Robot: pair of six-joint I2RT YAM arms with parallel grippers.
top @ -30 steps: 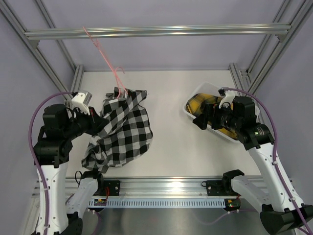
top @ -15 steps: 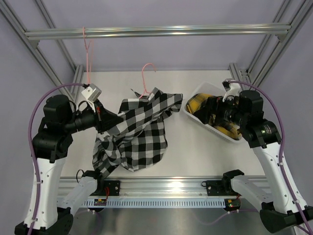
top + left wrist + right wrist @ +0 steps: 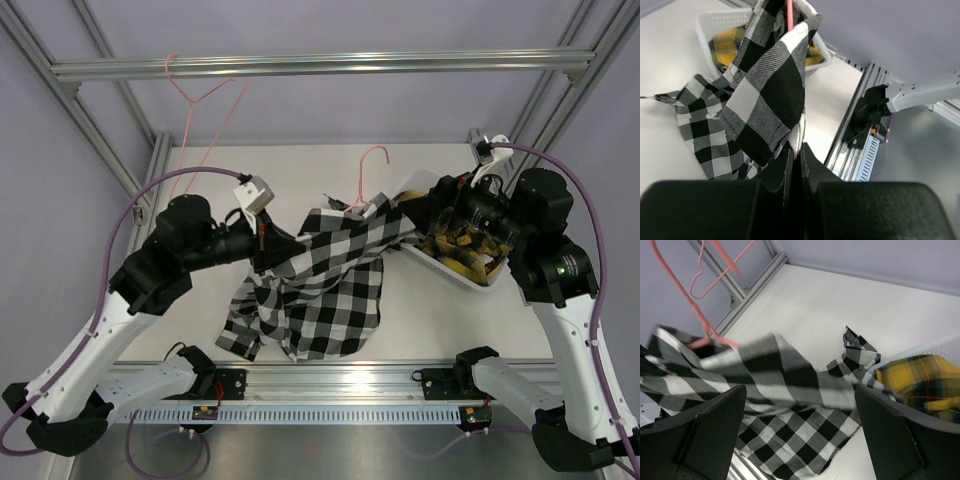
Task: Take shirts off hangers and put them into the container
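Note:
My left gripper [image 3: 268, 245] is shut on the black-and-white check shirt [image 3: 320, 285], which hangs bunched from it, its right edge reaching the container's rim. A pink hanger [image 3: 372, 165] sticks up out of the cloth. The left wrist view shows the closed gripper [image 3: 799, 150] pinching the shirt [image 3: 765, 95], with the hanger [image 3: 789, 10] above. The white container [image 3: 445, 268] holds the yellow-and-black shirt [image 3: 458, 252]. My right gripper [image 3: 450, 205] hovers open over the container. In its own view the gripper [image 3: 797, 390] frames the checked shirt [image 3: 790, 430], with the yellow shirt [image 3: 920, 377] at right.
A second pink hanger [image 3: 205, 90] hangs bare from the grey top rail [image 3: 320, 65]. Slanted frame posts stand at both sides. The front aluminium rail [image 3: 330, 385] runs along the near table edge.
My left arm has swung right, carrying the checked shirt and its hanger over to the container. The right gripper has risen. The bare hanger on the rail is swinging.

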